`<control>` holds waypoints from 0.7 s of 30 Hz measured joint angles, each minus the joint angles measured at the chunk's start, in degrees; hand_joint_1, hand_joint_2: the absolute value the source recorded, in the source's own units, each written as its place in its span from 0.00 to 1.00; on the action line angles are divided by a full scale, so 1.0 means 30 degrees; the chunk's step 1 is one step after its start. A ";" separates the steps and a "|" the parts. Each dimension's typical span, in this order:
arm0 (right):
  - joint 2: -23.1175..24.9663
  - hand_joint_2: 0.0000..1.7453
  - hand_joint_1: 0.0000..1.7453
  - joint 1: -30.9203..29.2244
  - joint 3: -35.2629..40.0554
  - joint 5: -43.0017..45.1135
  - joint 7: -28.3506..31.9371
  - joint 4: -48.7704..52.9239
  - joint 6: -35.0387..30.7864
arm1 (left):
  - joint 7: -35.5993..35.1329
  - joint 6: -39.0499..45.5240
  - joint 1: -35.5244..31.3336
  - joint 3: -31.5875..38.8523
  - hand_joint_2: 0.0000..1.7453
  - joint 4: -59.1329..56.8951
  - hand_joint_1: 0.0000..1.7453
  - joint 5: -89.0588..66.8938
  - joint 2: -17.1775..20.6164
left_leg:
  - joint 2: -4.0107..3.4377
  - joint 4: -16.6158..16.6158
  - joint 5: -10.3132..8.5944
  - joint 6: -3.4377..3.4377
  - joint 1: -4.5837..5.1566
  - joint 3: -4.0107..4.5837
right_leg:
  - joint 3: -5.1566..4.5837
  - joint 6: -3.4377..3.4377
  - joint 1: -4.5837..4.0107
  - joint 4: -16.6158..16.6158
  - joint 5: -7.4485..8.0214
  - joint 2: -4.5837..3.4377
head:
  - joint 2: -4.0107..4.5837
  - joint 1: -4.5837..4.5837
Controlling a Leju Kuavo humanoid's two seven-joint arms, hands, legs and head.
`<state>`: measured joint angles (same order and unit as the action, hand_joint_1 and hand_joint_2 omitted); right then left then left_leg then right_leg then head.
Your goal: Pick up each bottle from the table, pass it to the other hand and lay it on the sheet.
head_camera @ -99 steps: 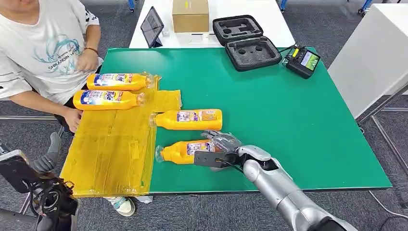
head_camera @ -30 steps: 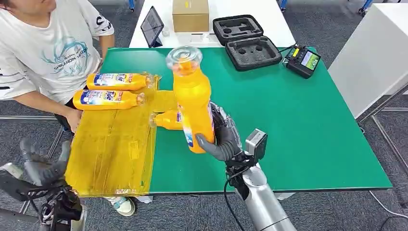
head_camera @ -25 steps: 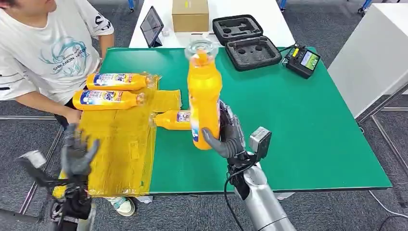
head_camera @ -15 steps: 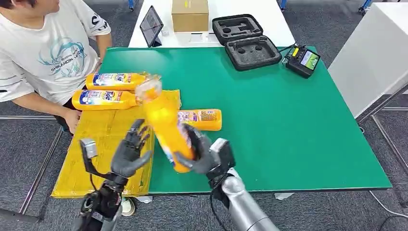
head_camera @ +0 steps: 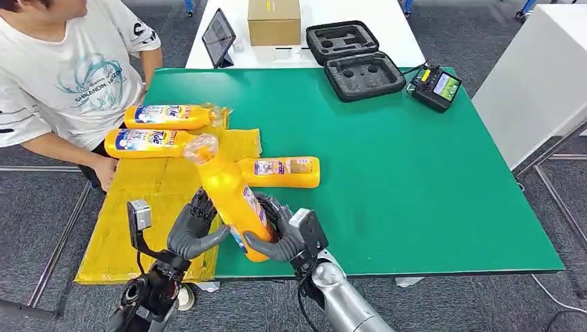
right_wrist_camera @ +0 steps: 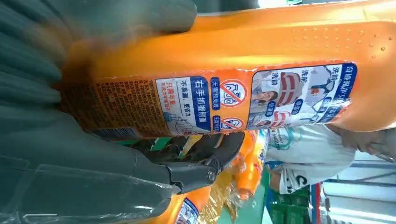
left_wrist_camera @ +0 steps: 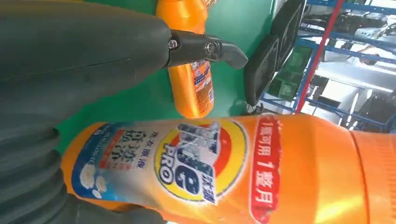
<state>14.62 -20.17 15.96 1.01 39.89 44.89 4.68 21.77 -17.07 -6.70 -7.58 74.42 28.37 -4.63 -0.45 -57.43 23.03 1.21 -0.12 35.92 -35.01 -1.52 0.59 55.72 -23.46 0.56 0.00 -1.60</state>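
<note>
The right hand (head_camera: 277, 232) wraps the lower body of an orange bottle (head_camera: 232, 197), thumb across its near side and fingers curled round the far side, so the bottle is held off the table (head_camera: 415, 173) above the near edge. The bottle tilts, its clear-wrapped cap pointing up and toward the sheet (head_camera: 159, 207), its base low in the right palm. The left hand (head_camera: 194, 228) is beside it on the sheet side, fingers half spread and bent toward the bottle; its fingertips reach the bottle's side, and the left wrist view shows the label lying right against the palm, with a finger above it and the thumb below. Whether the left hand grips yet or just touches, I cannot tell.

The bottle is smooth glossy plastic, flat-sided with a rounded shoulder, with a bright printed label on the front and a small-print label on the back.

A second bottle (head_camera: 280, 171) lies on its side on the green mat, just past the held one, neck toward the sheet. Two more bottles (head_camera: 163, 128) lie side by side on the far end of the sheet, caps pointing toward the table's middle. The sheet is yellow, crinkled and shiny, covering the table's left edge.

A person (head_camera: 62, 76) sits at the far left corner, one hand resting at the sheet's edge.
</note>
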 measured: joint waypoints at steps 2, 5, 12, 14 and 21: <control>-0.0015 1.00 1.00 -0.0058 0.0190 -0.0154 0.0007 -0.0182 -0.0073 | 0.0015 0.0007 -0.0006 -0.0065 1.00 0.0000 0.00 0.0050 0.0051 | -0.0001 0.0000 0.0001 0.0000 0.0000 0.0000 | -0.0002 0.0000 -0.0001 0.0000 0.0000 -0.0002 | 0.0000 0.0000; -0.0015 1.00 1.00 -0.0114 0.0642 -0.0868 0.0015 -0.0437 -0.0518 | 0.0036 -0.0015 -0.0059 -0.0255 1.00 0.0000 0.00 0.0277 0.0131 | -0.0001 0.0001 0.0001 -0.0002 -0.0001 0.0000 | -0.0003 0.0002 -0.0003 0.0000 -0.0002 -0.0001 | 0.0000 0.0000; 0.0088 1.00 1.00 -0.0867 0.2427 -0.3098 0.0036 -0.1946 -0.2544 | -0.0081 -0.0124 -0.0546 -0.0393 1.00 0.0000 0.00 0.0999 0.0313 | -0.0002 0.0002 -0.0006 -0.0007 -0.0004 -0.0003 | -0.0003 0.0005 -0.0009 0.0001 0.0001 -0.0005 | 0.0000 -0.0007; 0.0212 1.00 1.00 -0.1212 0.2951 -0.4038 -0.0037 -0.2456 -0.3660 | -0.0358 -0.0044 -0.0660 -0.0401 1.00 0.0000 0.00 0.1421 0.0400 | -0.0007 0.0001 -0.0008 -0.0008 -0.0004 -0.0005 | -0.0006 0.0004 -0.0009 0.0001 0.0002 -0.0007 | 0.0000 -0.0007; 0.0510 1.00 1.00 -0.2151 0.4911 -0.8045 -0.1691 -0.3709 -0.8154 | -0.1822 -0.0473 -0.1006 -0.0743 1.00 -0.0343 0.93 0.3264 0.0517 | -0.0014 -0.0001 -0.0008 -0.0007 -0.0004 -0.0005 | -0.0018 0.0004 -0.0006 0.0001 0.0001 -0.0014 | 0.0000 0.0000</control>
<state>16.15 -26.63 30.69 -23.13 34.82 33.77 -19.78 16.30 -18.49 -9.72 -9.81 73.39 38.16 -3.08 -0.49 -57.44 23.00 1.19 -0.14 35.91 -35.07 -1.51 0.57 55.73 -23.46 0.52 0.00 -1.60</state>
